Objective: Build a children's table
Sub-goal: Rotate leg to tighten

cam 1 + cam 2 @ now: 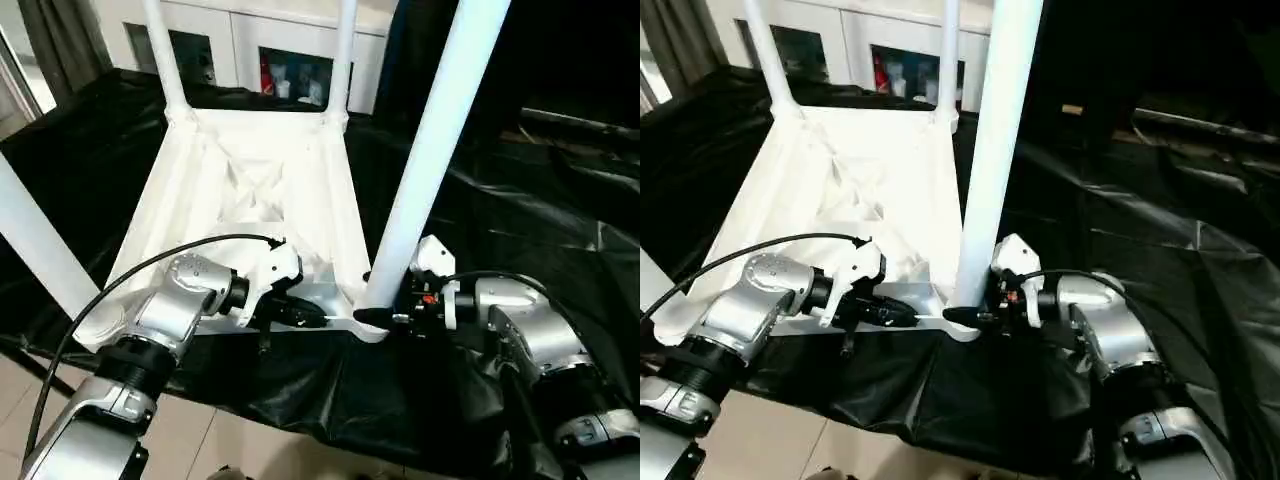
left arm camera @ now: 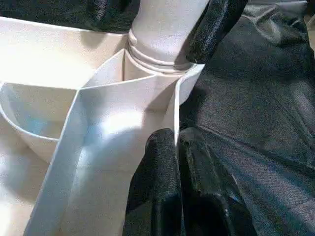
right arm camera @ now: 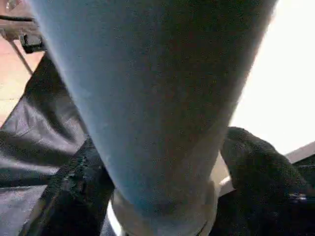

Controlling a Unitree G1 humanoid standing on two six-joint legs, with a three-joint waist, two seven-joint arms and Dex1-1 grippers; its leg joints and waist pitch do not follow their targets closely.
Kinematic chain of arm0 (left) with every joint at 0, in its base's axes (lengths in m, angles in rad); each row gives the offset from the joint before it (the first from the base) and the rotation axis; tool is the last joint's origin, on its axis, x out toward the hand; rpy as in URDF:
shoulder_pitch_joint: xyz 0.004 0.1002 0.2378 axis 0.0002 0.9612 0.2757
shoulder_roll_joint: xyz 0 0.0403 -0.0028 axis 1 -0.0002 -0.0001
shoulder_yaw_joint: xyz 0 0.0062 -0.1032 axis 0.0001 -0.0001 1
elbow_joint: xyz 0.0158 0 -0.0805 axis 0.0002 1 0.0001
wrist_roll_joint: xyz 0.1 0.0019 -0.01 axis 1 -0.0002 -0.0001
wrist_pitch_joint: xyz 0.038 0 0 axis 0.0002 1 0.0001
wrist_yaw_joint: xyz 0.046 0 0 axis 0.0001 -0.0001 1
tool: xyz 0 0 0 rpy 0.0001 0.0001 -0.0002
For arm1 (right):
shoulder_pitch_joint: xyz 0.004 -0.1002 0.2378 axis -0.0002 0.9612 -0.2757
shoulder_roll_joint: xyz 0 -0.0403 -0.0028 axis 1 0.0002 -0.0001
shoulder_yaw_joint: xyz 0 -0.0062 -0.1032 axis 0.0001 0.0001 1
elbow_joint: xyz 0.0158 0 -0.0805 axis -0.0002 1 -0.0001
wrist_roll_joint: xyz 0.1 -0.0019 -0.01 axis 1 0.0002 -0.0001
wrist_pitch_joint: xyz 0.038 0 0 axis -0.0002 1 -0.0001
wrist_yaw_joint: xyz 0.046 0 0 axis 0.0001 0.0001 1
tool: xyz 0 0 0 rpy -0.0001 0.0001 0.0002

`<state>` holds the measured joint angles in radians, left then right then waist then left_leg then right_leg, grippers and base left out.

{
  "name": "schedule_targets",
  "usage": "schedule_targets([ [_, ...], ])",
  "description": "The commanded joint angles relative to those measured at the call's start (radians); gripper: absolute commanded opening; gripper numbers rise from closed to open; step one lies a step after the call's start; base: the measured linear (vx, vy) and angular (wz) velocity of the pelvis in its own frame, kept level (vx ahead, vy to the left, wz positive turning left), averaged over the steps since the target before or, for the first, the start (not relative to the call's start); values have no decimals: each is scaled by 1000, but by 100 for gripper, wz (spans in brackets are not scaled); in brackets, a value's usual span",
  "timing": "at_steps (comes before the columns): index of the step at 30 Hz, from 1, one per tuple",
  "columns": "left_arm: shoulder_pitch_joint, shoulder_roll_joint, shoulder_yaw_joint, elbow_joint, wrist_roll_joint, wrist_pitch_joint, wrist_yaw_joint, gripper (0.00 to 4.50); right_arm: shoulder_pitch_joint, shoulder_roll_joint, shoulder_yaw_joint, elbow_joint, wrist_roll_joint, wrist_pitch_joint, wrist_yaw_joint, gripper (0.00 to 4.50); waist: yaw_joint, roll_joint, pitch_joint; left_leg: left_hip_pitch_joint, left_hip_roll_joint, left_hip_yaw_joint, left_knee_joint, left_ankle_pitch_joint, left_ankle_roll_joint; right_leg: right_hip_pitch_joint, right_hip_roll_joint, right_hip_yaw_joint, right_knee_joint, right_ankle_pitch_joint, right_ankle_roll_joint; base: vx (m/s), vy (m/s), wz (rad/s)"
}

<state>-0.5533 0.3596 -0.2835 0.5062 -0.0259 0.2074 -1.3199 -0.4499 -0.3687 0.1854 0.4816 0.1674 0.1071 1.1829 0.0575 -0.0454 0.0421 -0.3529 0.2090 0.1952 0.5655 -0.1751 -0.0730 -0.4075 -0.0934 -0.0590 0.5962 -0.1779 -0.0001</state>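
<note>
The white table top (image 1: 250, 180) lies upside down, ribbed underside up. Two legs (image 1: 165, 60) (image 1: 343, 60) stand in its far corner sockets, and a third leg (image 1: 35, 245) rises at the near left. The fourth leg (image 1: 430, 150) stands in the near right corner socket (image 2: 152, 64). My right gripper (image 1: 375, 315) is shut on this leg's base, one finger (image 3: 256, 182) on each side. Just left of that corner, my left gripper (image 1: 305, 315) is shut on the top's near rim (image 2: 174, 123), its fingers (image 2: 167, 187) pinched together on it.
A crinkled black sheet (image 1: 520, 220) covers the work surface under the top. Its front edge (image 1: 330, 410) drops to a tiled floor (image 1: 200, 440). A white cabinet (image 1: 290, 50) with open shelves stands behind. A black cable (image 1: 130, 275) loops over my left forearm.
</note>
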Motion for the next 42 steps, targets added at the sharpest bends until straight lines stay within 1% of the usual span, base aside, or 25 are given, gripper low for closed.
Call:
schedule_targets([
  [1, 13, -10, -24, 20, -11, 5, -18, 0, -13, 3, 8, 6, 0, 4, 2, 310, 2, -13, -51, 1, 23, -5, -60, -243, 49, 44, -46, 38, -71, -284, -199, 0, 0, 0],
  [4, 10, -13, -25, 17, -14, 12, -22, 0, 1, 8, 13, -12, 10, 11, 20, 289, 1, -9, -51, 5, 23, -6, -61, -260, 36, 41, -43, 39, -74, -294, -193, 0, 0, 0],
  [5, 10, -14, -27, 18, -15, 11, -22, 0, 9, 7, 16, -19, 13, 13, 24, 280, 1, -2, -52, 4, 23, -7, -61, -257, 33, 44, -42, 39, -71, -267, -199, 0, 0, 0],
  [6, 10, -14, -27, 18, -15, 11, -22, 0, 9, 7, 16, -19, 13, 13, 24, 280, 1, -4, -52, 3, 23, -7, -62, -253, 34, 45, -41, 39, -70, -257, -201, 0, 0, 0],
  [8, 11, -14, -28, 18, -16, 11, -21, 0, 20, 7, 18, -27, 18, 18, 28, 255, 0, 1, -54, 4, 22, -7, -61, -243, 35, 45, -39, 39, -67, -221, -213, 0, 0, 0],
  [13, 18, -32, -15, 34, -18, 1, 9, 0, 61, 27, 9, -51, 32, 42, 5, 225, 0, -4, -55, 3, 21, -4, -57, -227, 48, 48, -38, 40, -64, -190, -227, 0, 0, 0],
  [14, 10, -60, 1, 57, -8, -1, 83, 0, 80, 58, -9, -55, 32, 59, -64, 224, -1, -4, -54, 3, 21, -4, -58, -232, 47, 47, -38, 40, -65, -200, -225, 0, 0, 0],
  [16, 3, -79, 10, 71, -1, 2, 129, 0, 89, 77, -21, -56, 28, 67, -113, 216, -3, -6, -47, 4, 20, -6, -63, -276, 35, 43, -38, 38, -76, -294, -200, 0, 0, 0],
  [17, -10, -113, 13, 96, 16, 0, 196, 0, 97, 116, -43, -37, 17, 73, -212, 212, -2, -14, -45, 7, 19, -10, -64, -307, 15, 39, -43, 39, -87, -417, -156, 0, 0, 0],
  [20, -34, -174, 14, 134, 45, -4, 312, 0, 107, 187, -67, 2, -12, 78, -383, 208, -9, -12, -42, 10, 16, -16, -68, -350, -6, 31, -44, 37, -102, -539, -104, -34, 5, -2],
  [21, -42, -193, 17, 141, 50, -2, 344, 0, 109, 210, -71, 10, -24, 80, -434, 208, -15, -12, -40, 15, 13, -20, -66, -397, -13, 23, -44, 31, -116, -620, -68, -51, 12, -3],
  [24, -69, -257, 14, 172, 70, -3, 438, 0, 110, 289, -94, 22, -58, 98, -604, 205, -25, -5, -44, 17, 11, -26, -69, -428, -16, 21, -42, 26, -123, -627, -52, 0, 0, 0],
  [25, -74, -273, 13, 179, 74, -3, 462, 0, 109, 307, -97, 24, -65, 100, -638, 205, -32, -1, -44, 12, 12, -28, -74, -435, -18, 25, -40, 22, -124, -614, -49, 0, 0, 0],
  [26, -80, -295, 15, 184, 74, 0, 482, 0, 108, 329, -93, 20, -74, 97, -671, 204, -33, 7, -45, 13, 12, -33, -77, -452, -22, 27, -41, 18, -125, -609, -47, 0, 0, 0],
  [27, -81, -300, 14, 183, 73, 0, 479, 0, 106, 336, -90, 18, -78, 97, -678, 204, -36, 5, -44, 14, 12, -32, -77, -465, -21, 25, -39, 17, -129, -607, -47, 0, 0, 0],
  [28, -81, -303, 13, 183, 73, -1, 476, 0, 104, 340, -88, 17, -80, 97, -681, 204, -38, 9, -43, 19, 12, -34, -78, -495, -17, 23, -39, 14, -134, -607, -50, 0, 0, 0],
  [31, -80, -301, 6, 183, 76, -12, 454, 0, 103, 345, -76, 7, -88, 73, -671, 204, -42, 13, -46, 14, 13, -39, -84, -512, -9, 31, -41, 8, -136, -569, -57, 0, 0, 0],
  [33, -75, -288, 3, 179, 71, -22, 421, 0, 110, 341, -78, -17, -60, 69, -624, 270, -40, 11, -47, 17, 12, -36, -82, -508, -3, 28, -42, 12, -136, -541, -70, 0, 0, 0],
  [35, -54, -257, -13, 154, 58, -38, 324, 0, 114, 333, -89, -50, -8, 113, -554, 270, -35, 10, -51, 15, 13, -32, -82, -477, 12, 32, -44, 19, -129, -495, -93, 0, 0, 0],
  [36, -48, -244, -14, 145, 54, -34, 300, 0, 112, 315, -80, -58, -3, 120, -515, 270, -35, 10, -49, 13, 14, -32, -83, -470, 14, 32, -44, 20, -127, -481, -100, 0, 0, 0],
  [37, -48, -244, -14, 145, 54, -34, 300, 0, 112, 315, -80, -58, -3, 120, -515, 297, -35, 9, -50, 7, 15, -30, -84, -450, 16, 37, -43, 22, -122, -453, -111, 0, 0, 0],
  [38, -41, -227, -13, 135, 49, -26, 276, 0, 108, 288, -65, -68, 0, 125, -462, 297, -31, 8, -50, 10, 15, -27, -82, -440, 18, 35, -43, 24, -120, -441, -119, 0, 0, 0],
  [39, -34, -210, -14, 127, 46, -22, 258, 0, 105, 262, -50, -77, 4, 129, -410, 297, -31, -5, -51, 9, 16, -23, -79, -423, 26, 34, -44, 26, -117, -430, -128, 0, 0, 0],
  [40, -33, -207, -14, 126, 46, -23, 256, 0, 105, 258, -48, -79, 4, 128, -403, 297, -28, 0, -51, 8, 16, -24, -79, -412, 29, 37, -45, 26, -113, -431, -131, 0, 0, 0],
  [42, -23, -162, -12, 114, 44, -26, 215, 0, 95, 186, -24, -90, 13, 124, -276, 297, -23, -1, -50, 6, 17, -23, -79, -385, 34, 38, -47, 26, -114, -445, -126, 0, 0, 0],
])
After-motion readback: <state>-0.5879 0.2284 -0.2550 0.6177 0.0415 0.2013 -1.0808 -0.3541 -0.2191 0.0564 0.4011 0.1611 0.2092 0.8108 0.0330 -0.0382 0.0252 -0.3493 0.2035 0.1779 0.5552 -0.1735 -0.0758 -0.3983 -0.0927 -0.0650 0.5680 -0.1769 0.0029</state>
